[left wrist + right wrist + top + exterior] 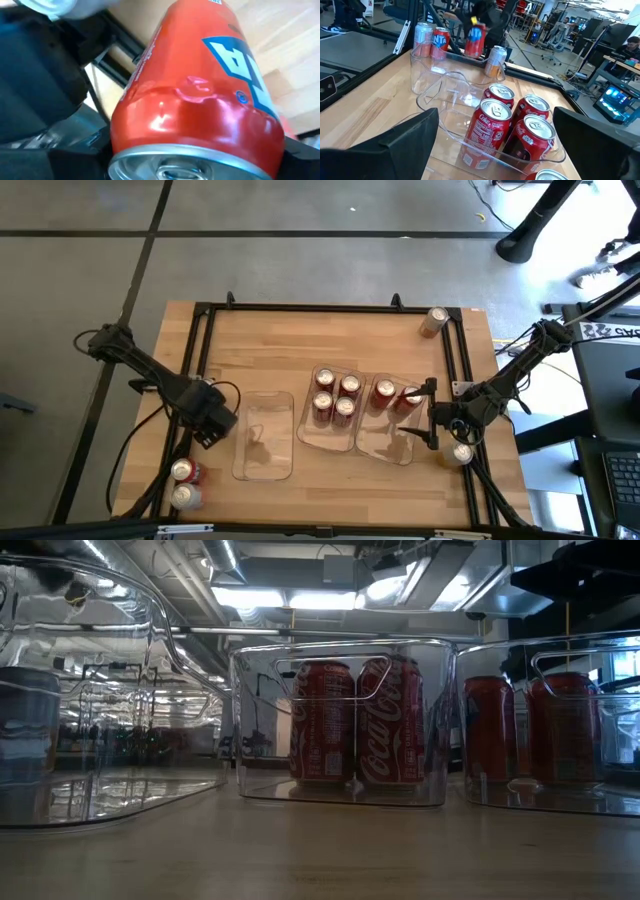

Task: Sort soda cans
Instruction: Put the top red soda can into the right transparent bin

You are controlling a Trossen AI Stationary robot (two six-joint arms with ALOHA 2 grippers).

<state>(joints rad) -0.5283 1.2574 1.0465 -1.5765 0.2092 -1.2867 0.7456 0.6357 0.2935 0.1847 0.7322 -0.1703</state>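
A: Where do the soda cans stand?
B: Four red cans (335,397) fill the middle tray (330,442). Two more red cans (396,396) sit in the right tray (383,445), at about three o'clock from it. The left tray (264,438), at nine o'clock, holds none. One copper can (433,321) lies at the table's (300,340) one o'clock corner. Two cans (184,483) stand at the seven o'clock corner, and one can (461,452) rests near the right rail at four o'clock.

A: And the grippers?
B: The left gripper (205,420), at eight o'clock beside the left tray, is clamped on a red can (200,90), dented near its rim. The right gripper (428,412) hovers at the right tray's three o'clock edge, fingers (395,145) spread wide, holding nothing.
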